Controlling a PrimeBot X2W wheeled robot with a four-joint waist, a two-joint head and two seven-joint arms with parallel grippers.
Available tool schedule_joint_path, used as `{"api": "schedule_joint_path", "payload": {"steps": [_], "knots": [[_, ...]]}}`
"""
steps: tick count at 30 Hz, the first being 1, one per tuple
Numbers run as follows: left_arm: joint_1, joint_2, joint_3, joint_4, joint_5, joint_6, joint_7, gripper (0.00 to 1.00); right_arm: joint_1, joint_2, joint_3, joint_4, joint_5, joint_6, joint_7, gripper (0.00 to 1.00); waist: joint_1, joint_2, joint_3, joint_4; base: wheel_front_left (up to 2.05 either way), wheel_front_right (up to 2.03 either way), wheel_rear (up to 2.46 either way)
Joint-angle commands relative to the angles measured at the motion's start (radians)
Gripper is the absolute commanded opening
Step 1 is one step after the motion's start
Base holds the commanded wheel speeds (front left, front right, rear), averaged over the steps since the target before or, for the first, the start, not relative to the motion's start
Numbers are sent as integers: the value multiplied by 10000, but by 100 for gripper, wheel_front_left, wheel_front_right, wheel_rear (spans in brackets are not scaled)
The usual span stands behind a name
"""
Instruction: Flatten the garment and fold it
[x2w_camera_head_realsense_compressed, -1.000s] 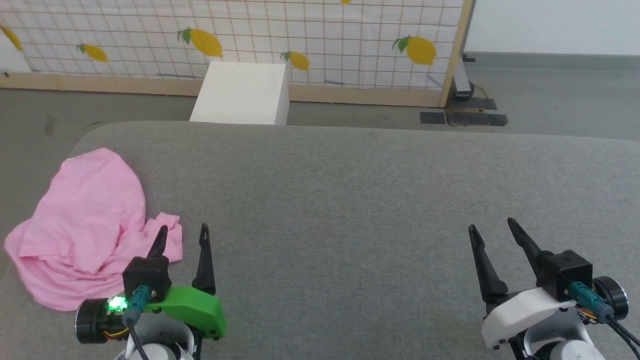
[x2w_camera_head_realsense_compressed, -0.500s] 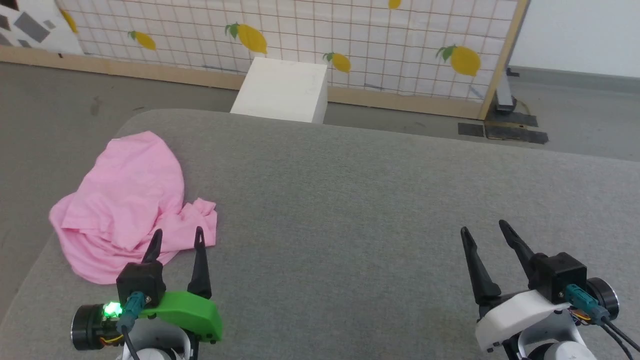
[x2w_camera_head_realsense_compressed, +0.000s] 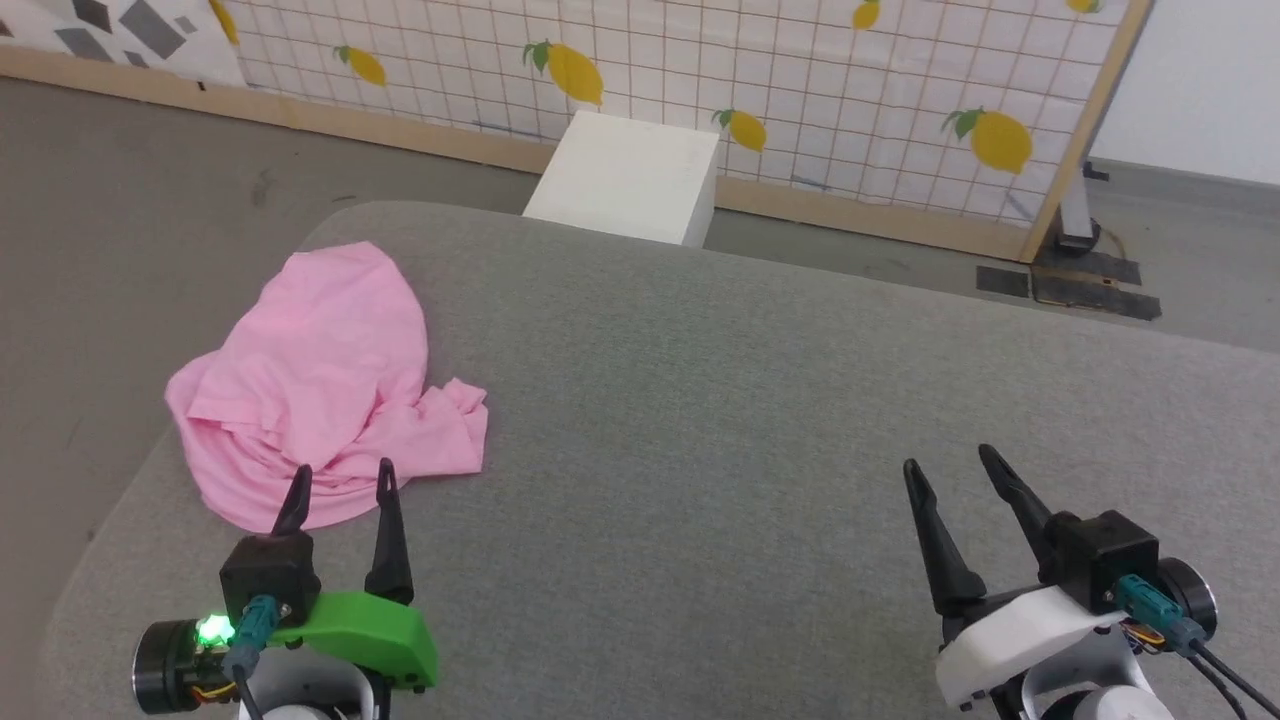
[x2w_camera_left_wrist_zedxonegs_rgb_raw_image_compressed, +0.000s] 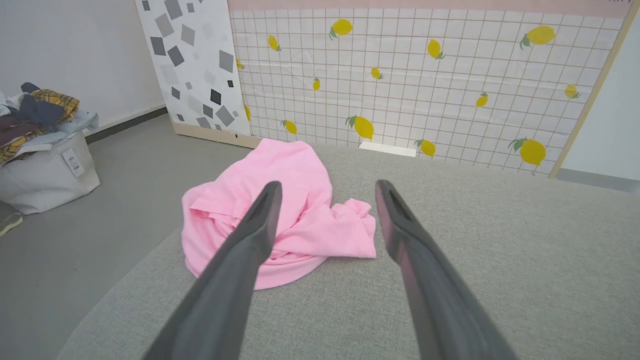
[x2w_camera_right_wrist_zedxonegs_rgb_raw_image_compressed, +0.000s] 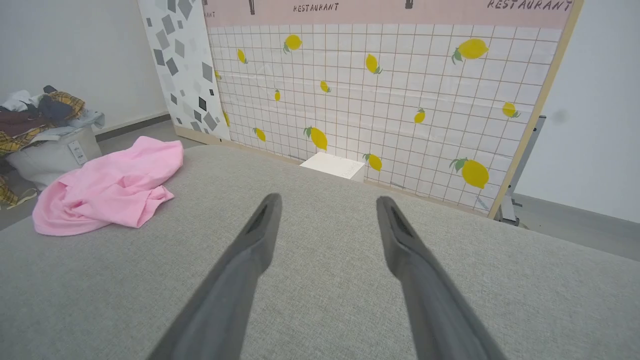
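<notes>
The garment (x2w_camera_head_realsense_compressed: 325, 385) is a light pink cloth lying crumpled and bunched near the far left corner of the grey padded surface (x2w_camera_head_realsense_compressed: 720, 400). It also lies ahead in the left wrist view (x2w_camera_left_wrist_zedxonegs_rgb_raw_image_compressed: 280, 215) and far off to the left in the right wrist view (x2w_camera_right_wrist_zedxonegs_rgb_raw_image_compressed: 110, 187). My left gripper (x2w_camera_head_realsense_compressed: 340, 485) is open just short of the garment's near edge, with nothing between its fingers. Open and empty, my right gripper (x2w_camera_head_realsense_compressed: 948, 465) hovers over bare grey cloth at the lower right.
A white box (x2w_camera_head_realsense_compressed: 628, 178) stands on the floor behind the surface, before a lemon-print screen (x2w_camera_head_realsense_compressed: 780, 90). The surface's rounded left edge (x2w_camera_head_realsense_compressed: 130, 500) drops to the grey floor. A bag of clothes (x2w_camera_left_wrist_zedxonegs_rgb_raw_image_compressed: 42, 145) sits on the floor to the left.
The head camera has turned left, so the whole picture has shifted right and the garment sits nearer the middle. Both grippers have swung left too and stay open.
</notes>
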Motion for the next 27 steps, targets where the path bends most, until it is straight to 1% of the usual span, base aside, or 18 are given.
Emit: {"api": "schedule_joint_path", "payload": {"steps": [1, 12, 27], "knots": [[160, 98, -35, -38, -116, 90, -98, 100, -10, 7, 61, 43, 99, -7, -113, 100, 0, 0, -17, 128, 0, 0, 0], [342, 220, -114, -123, -356, 398, -182, 100, -32, 8, 297, 167, 276, -8, -273, 100, 0, 0, -82, 553, 0, 0, 0], [420, 435, -192, 18, -779, 671, -495, 100, 21, 11, 468, 243, 486, -10, -449, 100, 0, 0, -137, 1199, 0, 0, 0]]}}
